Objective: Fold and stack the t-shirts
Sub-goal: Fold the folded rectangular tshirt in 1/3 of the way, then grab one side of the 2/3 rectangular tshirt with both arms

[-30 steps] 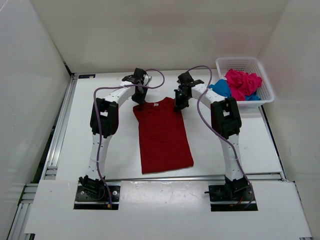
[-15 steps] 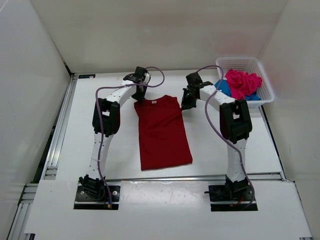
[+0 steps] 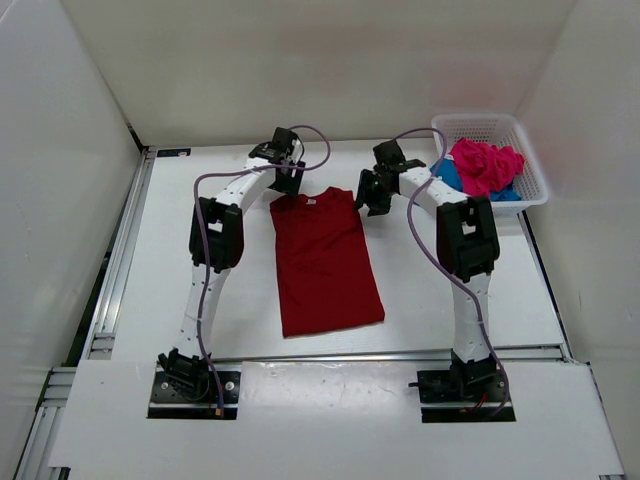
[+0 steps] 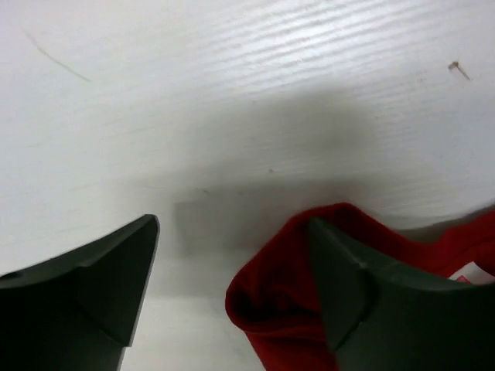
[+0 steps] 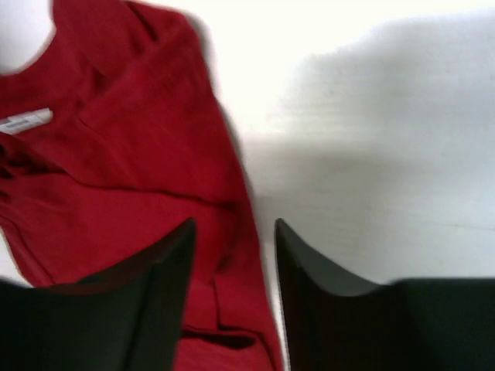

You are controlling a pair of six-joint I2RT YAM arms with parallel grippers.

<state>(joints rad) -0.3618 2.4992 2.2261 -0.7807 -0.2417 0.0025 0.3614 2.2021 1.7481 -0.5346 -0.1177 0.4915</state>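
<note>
Dark red t-shirt (image 3: 325, 260) lies flat mid-table, narrow, sleeves seemingly tucked under. Left gripper (image 4: 232, 224) gapes wide beside its shoulder; right gripper (image 5: 232, 228) stands partly open over its edge. Both are empty. Next, probably an end-to-end fold, needing two corner grips. White mesh basket (image 3: 490, 122) holds pink t-shirt (image 3: 485, 165) and blue t-shirt (image 3: 445, 178).

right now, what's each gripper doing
left gripper: open at a corner of the red shirt, holding nothing
right gripper: open over the shirt's edge, holding nothing

High rear overview; two close downward wrist views of red t-shirt (image 3: 325, 260)
</note>
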